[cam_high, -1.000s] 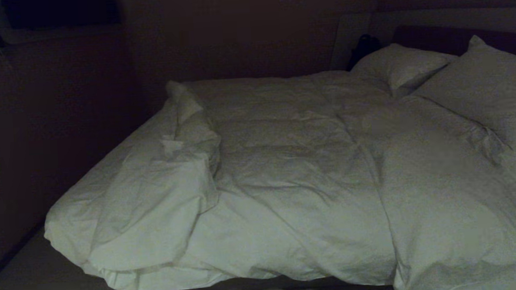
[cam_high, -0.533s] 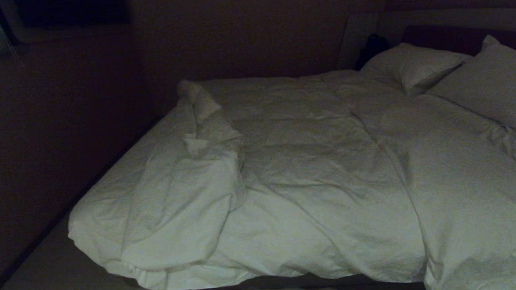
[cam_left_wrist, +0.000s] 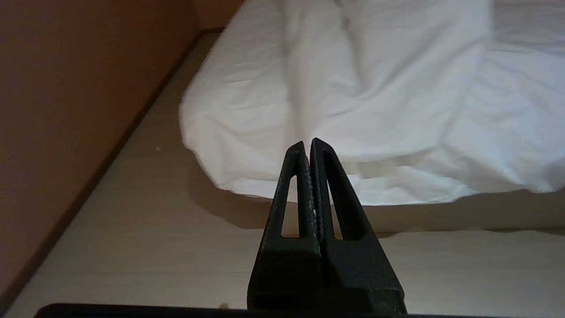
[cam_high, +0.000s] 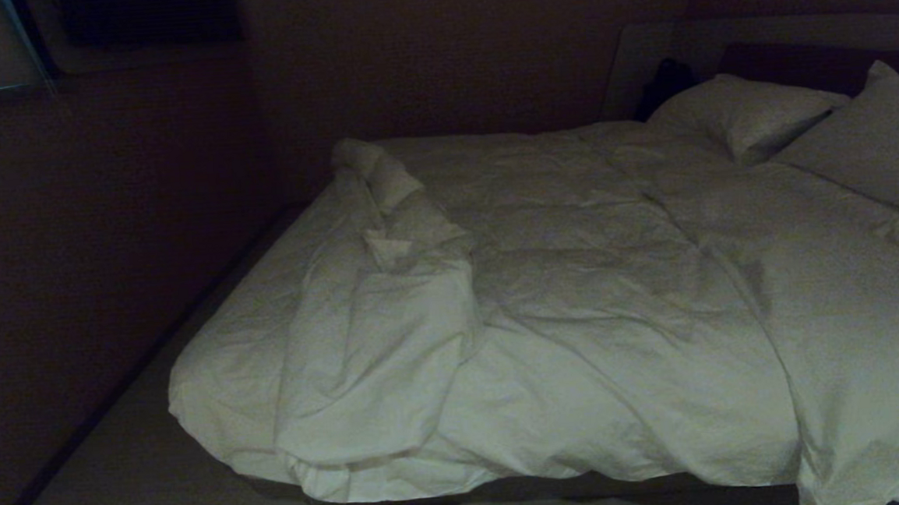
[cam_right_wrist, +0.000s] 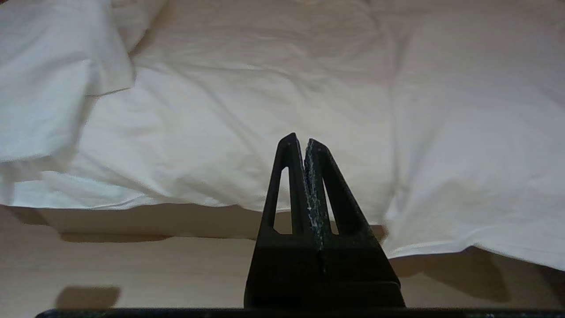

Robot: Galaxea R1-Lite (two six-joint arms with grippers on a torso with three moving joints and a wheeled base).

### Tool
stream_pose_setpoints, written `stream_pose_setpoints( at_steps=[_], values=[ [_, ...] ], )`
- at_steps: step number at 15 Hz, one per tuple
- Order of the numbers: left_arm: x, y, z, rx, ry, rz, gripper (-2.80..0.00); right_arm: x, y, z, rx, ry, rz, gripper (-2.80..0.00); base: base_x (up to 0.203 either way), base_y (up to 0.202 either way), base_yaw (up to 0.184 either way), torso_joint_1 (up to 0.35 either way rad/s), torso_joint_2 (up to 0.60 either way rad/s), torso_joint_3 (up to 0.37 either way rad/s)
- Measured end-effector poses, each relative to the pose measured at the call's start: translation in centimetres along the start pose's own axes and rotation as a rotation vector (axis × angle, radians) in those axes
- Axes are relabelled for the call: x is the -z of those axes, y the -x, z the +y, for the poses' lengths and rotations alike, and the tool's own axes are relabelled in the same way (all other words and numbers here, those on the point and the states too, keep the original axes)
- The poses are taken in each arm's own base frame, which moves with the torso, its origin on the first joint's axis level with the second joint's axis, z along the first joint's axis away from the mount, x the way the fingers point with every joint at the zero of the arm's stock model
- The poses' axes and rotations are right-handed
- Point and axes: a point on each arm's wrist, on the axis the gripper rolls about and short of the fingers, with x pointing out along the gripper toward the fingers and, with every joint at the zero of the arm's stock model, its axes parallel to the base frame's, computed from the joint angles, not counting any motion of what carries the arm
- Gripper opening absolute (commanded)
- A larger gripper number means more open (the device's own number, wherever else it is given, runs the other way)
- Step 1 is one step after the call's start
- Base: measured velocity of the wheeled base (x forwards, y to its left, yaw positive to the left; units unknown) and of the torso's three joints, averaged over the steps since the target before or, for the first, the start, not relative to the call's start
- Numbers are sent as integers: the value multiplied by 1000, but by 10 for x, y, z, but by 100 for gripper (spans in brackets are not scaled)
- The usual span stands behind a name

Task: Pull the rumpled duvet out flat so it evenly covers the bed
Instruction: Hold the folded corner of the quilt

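The white duvet [cam_high: 577, 291] lies creased over the bed [cam_high: 557, 486], its left part folded back into a rumpled ridge [cam_high: 378, 304] running from the far edge to the near corner. At the right it hangs over the near edge toward the floor. In the left wrist view my left gripper [cam_left_wrist: 307, 143] is shut and empty, short of the duvet's near left corner [cam_left_wrist: 247, 115]. My right gripper [cam_right_wrist: 300, 142] is shut and empty too, pointing at the duvet's near edge [cam_right_wrist: 247, 132] from over the floor. Neither arm shows in the head view.
Two white pillows [cam_high: 745, 113] [cam_high: 872, 145] lie at the dark headboard [cam_high: 805, 67] on the far right. A dark wall [cam_high: 90, 251] runs along the bed's left side with a strip of pale floor [cam_high: 120, 476] between. A dark object [cam_high: 665, 83] sits beside the headboard.
The whole head view has shifted: the bed now sits further right in the picture, so the camera moved or turned left. Nothing on the bed has moved.
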Motion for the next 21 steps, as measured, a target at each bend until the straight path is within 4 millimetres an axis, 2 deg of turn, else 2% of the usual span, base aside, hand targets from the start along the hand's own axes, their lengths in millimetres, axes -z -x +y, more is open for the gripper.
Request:
stream_pose_setpoints(
  at_steps=[21],
  values=[
    [0, 0, 0, 1, 4, -2, -280, 0, 0, 0, 0, 0, 0, -280, 0, 196, 0, 2, 3, 2]
  ],
)
